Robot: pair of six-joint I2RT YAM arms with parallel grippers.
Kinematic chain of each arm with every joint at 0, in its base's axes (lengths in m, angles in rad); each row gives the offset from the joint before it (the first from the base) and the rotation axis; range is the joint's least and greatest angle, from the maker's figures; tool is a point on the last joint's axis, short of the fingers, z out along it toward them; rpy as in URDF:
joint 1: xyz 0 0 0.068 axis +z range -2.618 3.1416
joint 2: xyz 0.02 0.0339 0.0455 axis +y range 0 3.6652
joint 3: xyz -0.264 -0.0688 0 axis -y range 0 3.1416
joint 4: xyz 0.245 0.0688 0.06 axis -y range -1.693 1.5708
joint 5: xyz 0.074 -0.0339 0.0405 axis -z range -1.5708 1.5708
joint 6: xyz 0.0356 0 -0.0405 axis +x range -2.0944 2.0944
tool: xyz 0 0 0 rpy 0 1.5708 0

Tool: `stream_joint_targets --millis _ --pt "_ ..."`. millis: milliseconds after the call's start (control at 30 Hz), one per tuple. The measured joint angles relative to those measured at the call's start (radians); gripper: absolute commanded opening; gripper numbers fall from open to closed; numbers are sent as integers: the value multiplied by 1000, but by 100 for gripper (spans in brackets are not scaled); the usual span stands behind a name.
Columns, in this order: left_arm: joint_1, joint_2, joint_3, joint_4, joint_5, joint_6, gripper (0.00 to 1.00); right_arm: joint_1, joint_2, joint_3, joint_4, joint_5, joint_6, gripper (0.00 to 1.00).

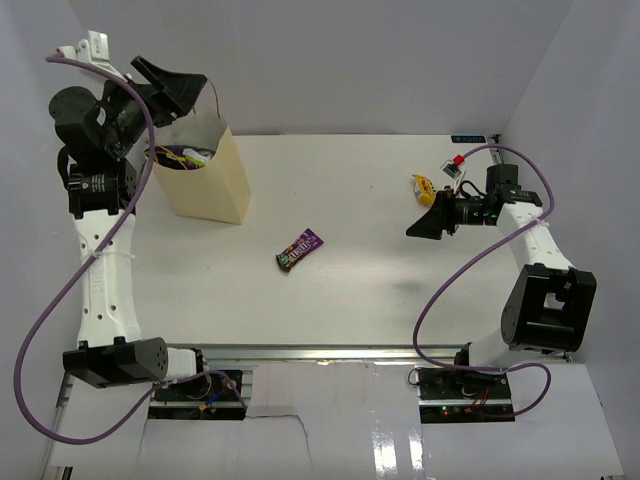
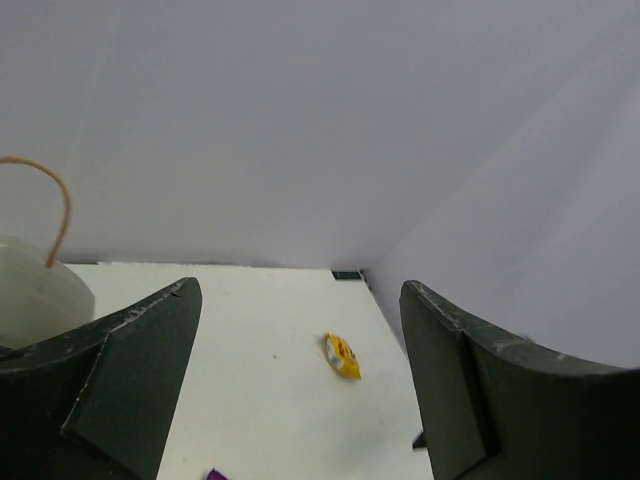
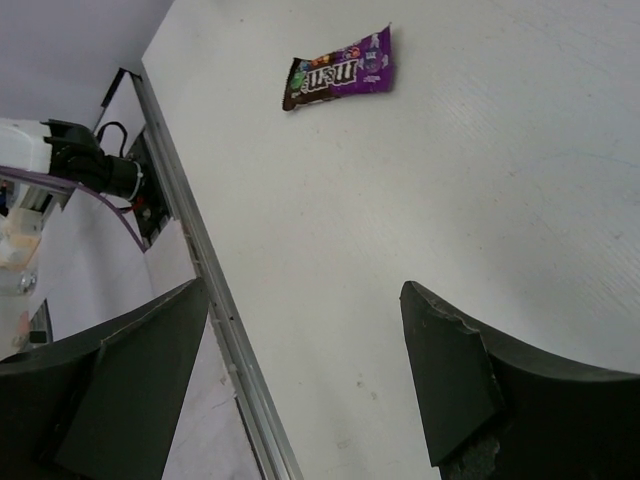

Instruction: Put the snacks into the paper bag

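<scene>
Left end effector [image 2: 300, 290] right up against its own wrist lens, and look at that: both dark fingers [image 2: 120, 370] spread wide, with nothing between them but bench [image 2: 260, 390] and pale wall [image 2: 320, 120]. Seen from above, the left end effector [image 1: 168, 86] hangs over the mouth of the paper bag [image 1: 218, 195], which stands upright at the far left of the bench, just beside the left arm [image 1: 105, 260]. Peek inside the bag and several snacks [image 1: 185, 156] are in there, purple and green-white among them, though I can't make out each one. One looped string handle [image 2: 52, 205] arcs up at the left of the wrist view.

Two more are out on the bench. The purple candy packet [image 1: 300, 248] lies flat near the middle, well apart from the bag, and the right wrist view shows its printed face up. The yellow packet [image 1: 424, 188] sits at the far right, just beside the right end effector [image 1: 430, 222]. That one is held above the bench, pointing left, jaws wide apart and gripping nothing.
</scene>
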Motion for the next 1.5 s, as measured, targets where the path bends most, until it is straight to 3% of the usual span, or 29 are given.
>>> stream_joint_targets --millis 100,200,333,467,800,1100,1233,1367,1500 --pt "-68 -50 -116 20 60 43 89 3 0 1 20 56 17 83" --pt "-212 -63 -232 -22 58 109 89 11 0 3 50 159 52 84" --pt "-432 -49 -383 -117 -37 207 89 26 4 12 87 326 93 85" --pt "-573 -16 -517 -174 -173 288 87 32 11 21 101 412 86 88" --pt "-665 256 -614 -189 -463 419 85 32 57 19 14 336 -132 88" --pt "-696 495 -519 -177 -522 524 75 34 62 18 9 314 -181 88" --pt "-697 525 -515 -183 -533 542 65 34 66 12 9 312 -187 88" --pt "-703 526 -515 -190 -556 549 35 34 76 5 8 307 -187 88" --pt "-704 523 -516 -197 -570 541 17 34 84 6 8 298 -187 88"
